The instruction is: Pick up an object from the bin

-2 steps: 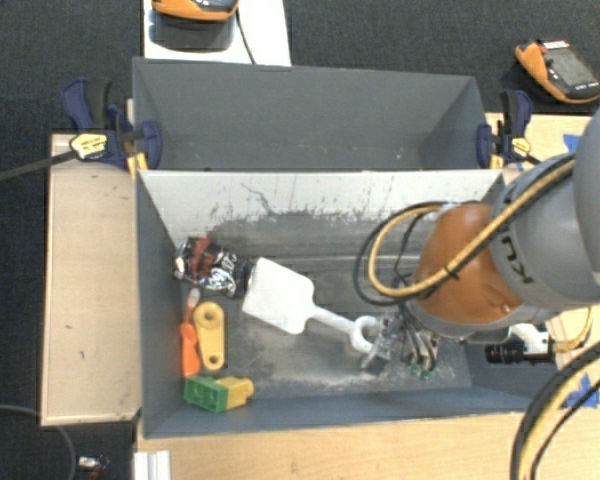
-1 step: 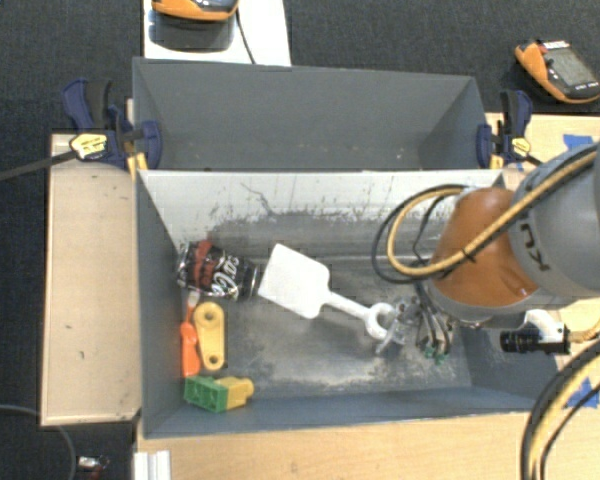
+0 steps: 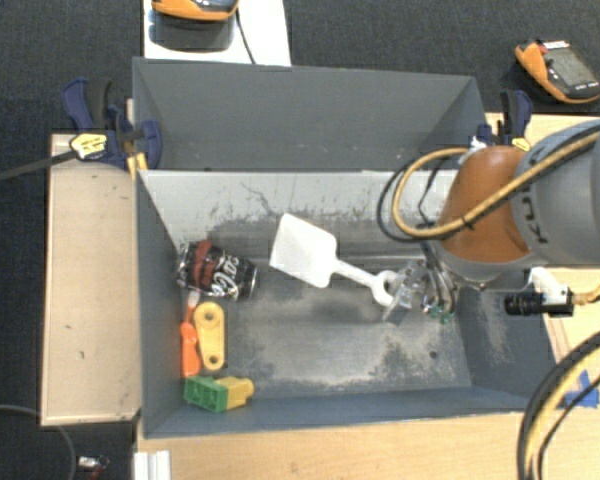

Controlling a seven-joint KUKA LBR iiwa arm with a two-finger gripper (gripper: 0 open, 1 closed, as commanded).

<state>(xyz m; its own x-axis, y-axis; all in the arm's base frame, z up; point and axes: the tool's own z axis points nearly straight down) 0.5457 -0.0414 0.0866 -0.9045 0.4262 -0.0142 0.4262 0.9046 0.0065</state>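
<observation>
A white plastic spatula [image 3: 315, 254] lies in the middle of the bin, its flat blade towards the back left and its handle running to the right. My gripper [image 3: 412, 296] is down at the bin floor on the right, right at the end of that handle. Its metal fingers [image 3: 398, 303] sit close beside the handle's ring end, and whether they grip it is unclear.
A crushed dark drink can [image 3: 216, 271] lies at the bin's left. Below it are a yellow and orange toy piece [image 3: 204, 336] and a green block with a yellow part [image 3: 217, 392]. The arm with its orange cover and cables hangs over the right side.
</observation>
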